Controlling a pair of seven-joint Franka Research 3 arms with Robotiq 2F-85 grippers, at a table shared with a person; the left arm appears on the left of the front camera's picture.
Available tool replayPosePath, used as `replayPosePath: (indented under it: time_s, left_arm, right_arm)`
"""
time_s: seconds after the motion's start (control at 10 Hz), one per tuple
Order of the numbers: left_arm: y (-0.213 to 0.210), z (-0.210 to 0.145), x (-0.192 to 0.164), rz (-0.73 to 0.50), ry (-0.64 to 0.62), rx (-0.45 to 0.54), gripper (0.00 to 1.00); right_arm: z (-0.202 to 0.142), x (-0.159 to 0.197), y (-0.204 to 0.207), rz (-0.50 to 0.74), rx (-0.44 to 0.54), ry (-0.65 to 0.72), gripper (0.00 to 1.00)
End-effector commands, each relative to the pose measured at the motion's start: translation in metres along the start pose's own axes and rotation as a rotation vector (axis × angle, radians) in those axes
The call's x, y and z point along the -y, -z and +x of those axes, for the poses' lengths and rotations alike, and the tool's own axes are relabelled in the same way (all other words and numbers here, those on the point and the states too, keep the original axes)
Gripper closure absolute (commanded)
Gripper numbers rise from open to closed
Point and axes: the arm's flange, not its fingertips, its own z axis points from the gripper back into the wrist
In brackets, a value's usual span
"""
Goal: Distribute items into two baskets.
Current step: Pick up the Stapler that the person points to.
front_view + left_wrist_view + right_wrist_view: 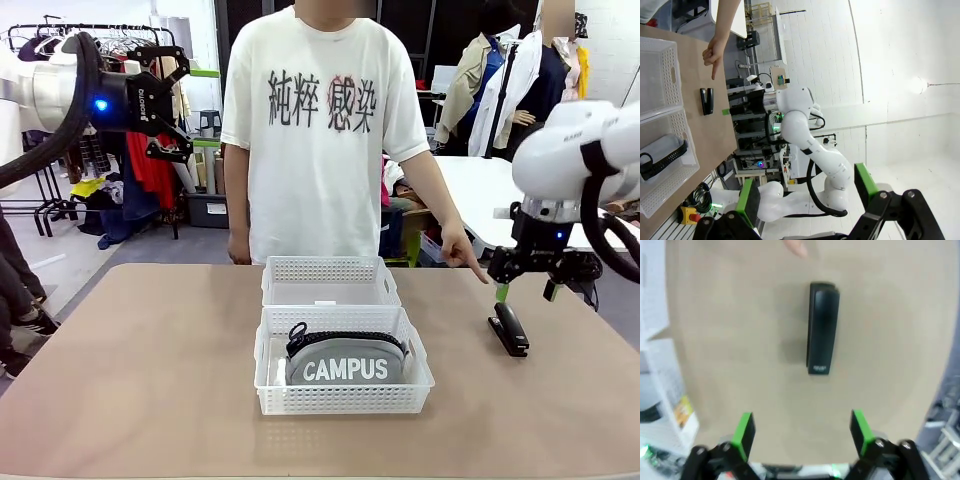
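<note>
Right, the right gripper (526, 292) hangs just above the stapler (509, 329), fingers pointing down, jaws spread wide and gripping nothing, with clear air between the green pads and the stapler. The stapler lies flat on the desk (150, 350) near the right edge, towards the far side, well apart from the baskets. The person's hand (462, 250) reaches in from the far edge and points a finger down at it, the fingertip close to the stapler's far end. In the middle of the desk two white baskets sit one behind the other, touching. The near basket (345, 402) holds the grey CAMPUS pouch (345, 365), its zipper along the top, and the far basket (330, 268) sits right behind. Over on the left, the left gripper (180, 100) is up high above the desk, jaws wide open too.
</note>
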Motion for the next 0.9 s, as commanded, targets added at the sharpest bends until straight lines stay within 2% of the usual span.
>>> replayPosePath:
  time_s: [0.0, 0.8]
  left_arm:
    - [0.0, -0.001, 0.002, -0.003, -0.002, 0.006, 0.0]
    - [0.0, -0.001, 0.002, -0.003, -0.002, 0.006, 0.0]
  right_arm:
    - [-0.01, -0.001, 0.027, -0.047, 0.083, 0.04, 0.0]
    - [0.045, 0.016, 0.062, 0.012, 0.058, 0.082, 0.0]
